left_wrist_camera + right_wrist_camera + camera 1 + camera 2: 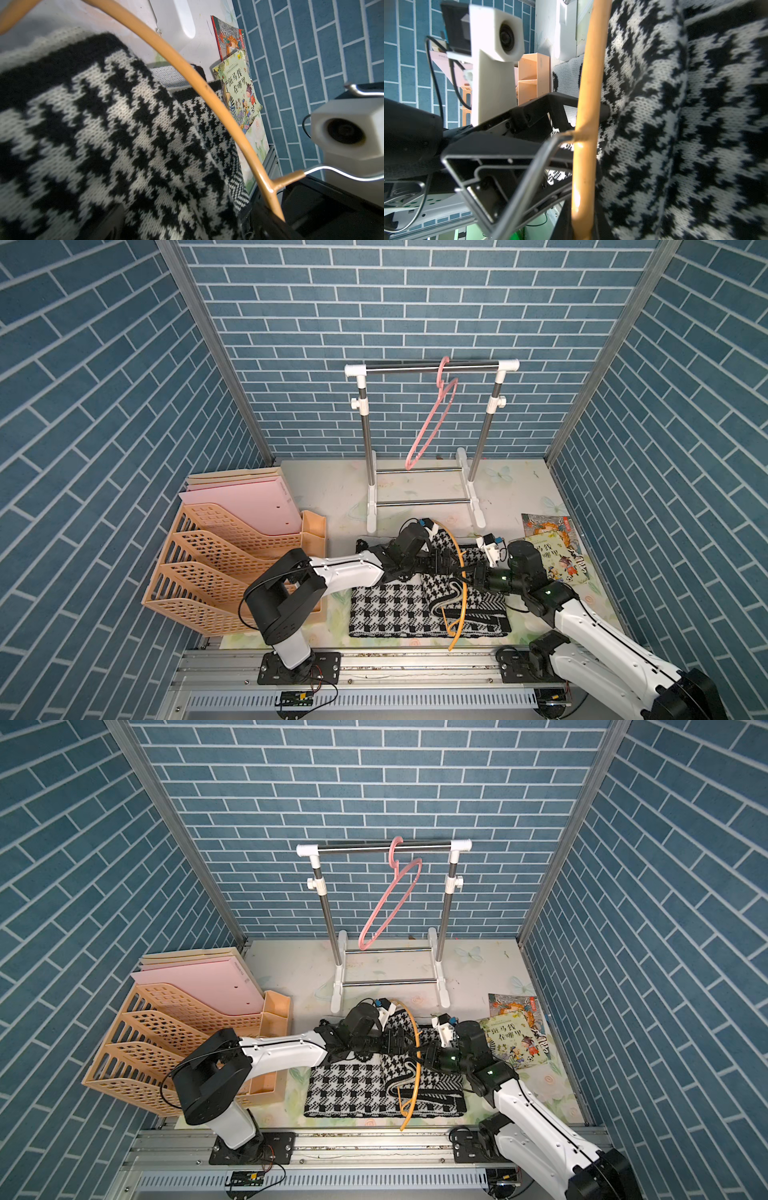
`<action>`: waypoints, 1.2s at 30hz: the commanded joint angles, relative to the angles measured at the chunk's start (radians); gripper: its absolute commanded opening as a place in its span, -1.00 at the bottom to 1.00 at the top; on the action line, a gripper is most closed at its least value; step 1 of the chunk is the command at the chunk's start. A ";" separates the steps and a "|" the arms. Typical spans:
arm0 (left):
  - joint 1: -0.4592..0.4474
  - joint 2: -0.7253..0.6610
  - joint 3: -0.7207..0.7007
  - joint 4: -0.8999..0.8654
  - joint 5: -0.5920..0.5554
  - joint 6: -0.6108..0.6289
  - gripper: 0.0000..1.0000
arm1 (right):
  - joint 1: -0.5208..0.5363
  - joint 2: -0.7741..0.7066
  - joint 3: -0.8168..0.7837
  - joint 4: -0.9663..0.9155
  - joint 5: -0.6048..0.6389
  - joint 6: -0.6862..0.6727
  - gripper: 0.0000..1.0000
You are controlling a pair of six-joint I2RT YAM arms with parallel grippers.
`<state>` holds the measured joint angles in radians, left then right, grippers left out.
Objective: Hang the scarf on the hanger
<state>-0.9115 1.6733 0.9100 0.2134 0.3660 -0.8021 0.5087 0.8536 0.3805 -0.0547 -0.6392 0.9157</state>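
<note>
Right gripper (465, 577) gripping hanger (590, 83), scarf (386, 605) seemingly draped

Top views: left gripper (444, 563) fingers unresolved, black against the black-and-white scarf (386, 610). The scarf's far end was hidden under both wrists. Orange hanger (458, 549) was covered where the right gripper (466, 578) met it. Right arm's elbow was cut off at the near right corner. Red book (544, 524) lay mostly under the green book (552, 560); its print was too small to read.

Left wrist view: hook (321, 166) ran off the frame edge; scarf was blurred close up.

Right wrist view: right gripper's fingers (562, 224) were dark blurs at the frame edge.
</note>
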 commanded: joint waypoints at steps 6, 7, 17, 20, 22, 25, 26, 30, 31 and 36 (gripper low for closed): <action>-0.016 -0.234 -0.011 0.153 0.064 -0.085 0.62 | 0.006 0.027 0.040 -0.106 0.044 -0.074 -1.00; -0.015 -0.256 -0.006 0.141 0.041 -0.089 0.62 | 0.007 0.035 0.046 -0.113 0.043 -0.083 -0.93; -0.003 -0.177 -0.029 0.059 -0.079 -0.096 0.58 | 0.008 0.081 0.070 -0.044 -0.039 -0.129 -0.05; 0.009 -0.179 -0.071 0.120 -0.055 -0.125 0.60 | 0.008 0.090 0.075 -0.002 -0.093 -0.140 0.05; 0.010 -0.188 -0.081 0.127 -0.057 -0.131 0.63 | 0.010 0.095 0.083 0.015 -0.125 -0.138 0.11; 0.012 -0.216 -0.096 0.115 -0.077 -0.134 0.75 | 0.014 0.098 0.079 0.065 -0.193 -0.115 0.14; 0.013 -0.225 -0.105 0.115 -0.082 -0.135 0.81 | 0.015 0.098 0.080 0.088 -0.211 -0.106 0.16; 0.031 -0.242 -0.140 0.134 -0.074 -0.161 0.89 | 0.043 0.090 0.097 0.118 -0.194 -0.100 0.37; 0.036 -0.242 -0.150 0.141 -0.071 -0.170 0.90 | 0.055 0.094 0.101 0.126 -0.186 -0.099 0.45; 0.051 -0.246 -0.201 0.213 -0.036 -0.208 0.95 | 0.138 0.154 0.130 0.191 -0.188 -0.097 0.54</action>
<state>-0.8700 1.4345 0.7273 0.3748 0.3115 -0.9848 0.6071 0.9760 0.4767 0.0673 -0.8089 0.8326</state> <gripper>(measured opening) 0.974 0.768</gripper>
